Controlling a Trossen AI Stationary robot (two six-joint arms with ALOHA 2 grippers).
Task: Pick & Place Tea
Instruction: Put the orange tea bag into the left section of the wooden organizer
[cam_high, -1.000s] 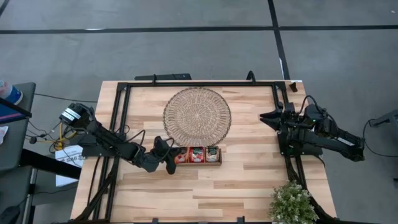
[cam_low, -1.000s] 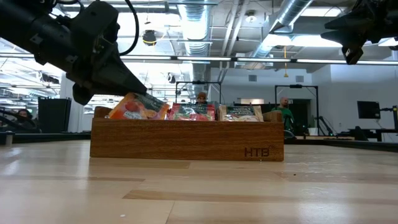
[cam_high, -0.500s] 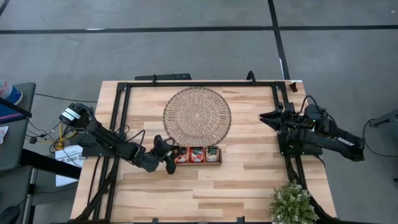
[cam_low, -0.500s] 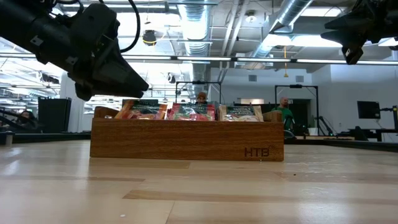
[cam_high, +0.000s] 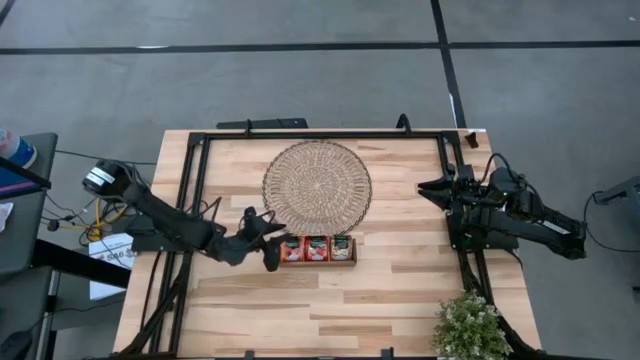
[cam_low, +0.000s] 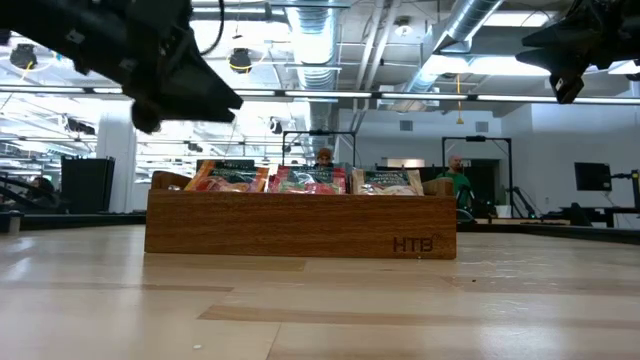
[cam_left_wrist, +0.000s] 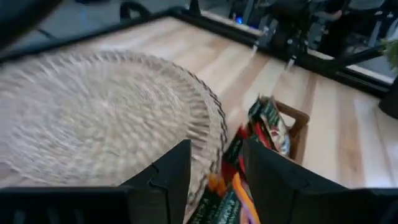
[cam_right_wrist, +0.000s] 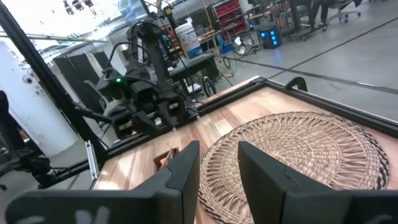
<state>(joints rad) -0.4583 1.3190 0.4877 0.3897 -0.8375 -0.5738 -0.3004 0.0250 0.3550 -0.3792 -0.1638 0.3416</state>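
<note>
table (cam_high: 400, 290): pale smooth wood, we see | mat (cam_high: 317, 185): rough woven straw | tray (cam_low: 300, 225): dark polished wood | tea sachets (cam_low: 315, 180): glossy printed wrap | arms: matt black

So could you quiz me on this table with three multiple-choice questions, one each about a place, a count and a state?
1. Where is the small brown wooden tray?
A. beside the round woven mat
B. on top of the mat
C. under the green plant

2. How many compartments of the tray hold tea sachets?
A. one
B. three
C. five

3. What are the left gripper's fingers doing?
A. clamping a sachet
B. open, holding nothing
C. gripping the mat

Answers: 1 A, the high view shows the tray at the mat's edge. 2 B, three filled sections show from above. 3 B, the left wrist view shows the fingers apart with nothing held.
</note>
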